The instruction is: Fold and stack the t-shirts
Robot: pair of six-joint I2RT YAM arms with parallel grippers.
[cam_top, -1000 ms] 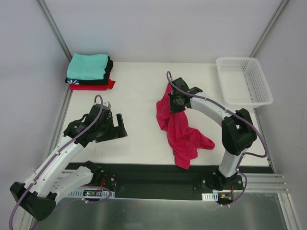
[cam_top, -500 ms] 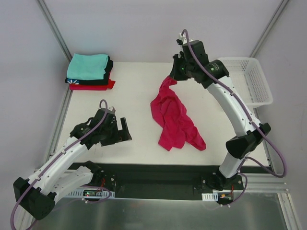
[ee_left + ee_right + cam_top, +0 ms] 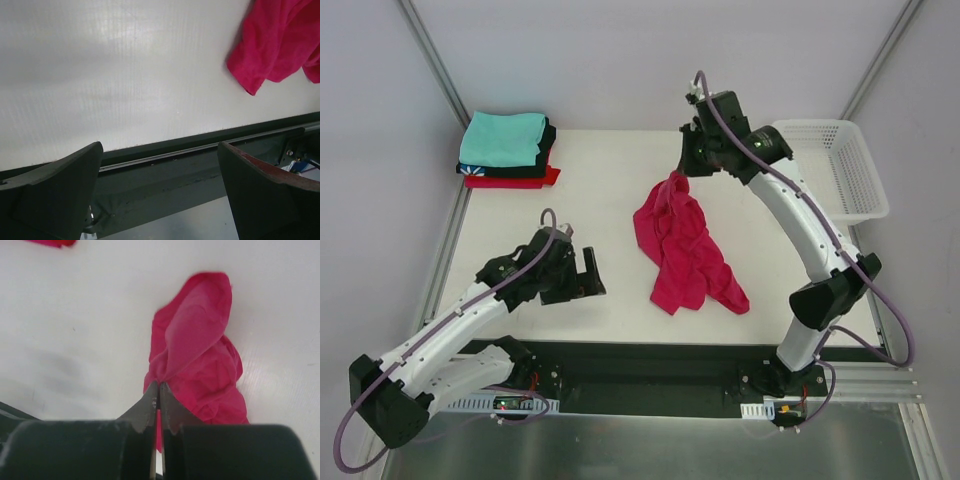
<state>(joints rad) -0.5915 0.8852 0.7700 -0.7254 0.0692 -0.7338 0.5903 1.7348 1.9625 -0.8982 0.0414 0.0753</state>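
Moved since a second ago: right end effector (image 3: 688, 168), from mid-tabletop up and out toward the far edge, with the top of the crimson-pink t-shirt (image 3: 685, 250) drawn along and its lower end pulled away from the near edge. Also shifted: left end effector (image 3: 594, 278), further right along the near side and closer to the shirt.

On the right, pressed together, fingertips (image 3: 150, 407) pinching a raised fold at the shirt's far end. Rest of the cloth crumpled on the white tabletop (image 3: 590, 200), about midway between the side edges and trailing toward the near edge.

On the left, spread wide, both fingers (image 3: 55, 195) over the tabletop, short of the near edge strip. Just left of the shirt and apart from it, with only a pink hem corner at the top right of the left wrist view.

At the far left corner, a stack of folded t-shirts (image 3: 508, 160): teal t-shirt (image 3: 502, 138) on top, black t-shirt (image 3: 546, 150) beneath, red t-shirt (image 3: 510, 182) at the bottom. At the far right corner, white mesh basket (image 3: 820, 126), well apart from the stack.
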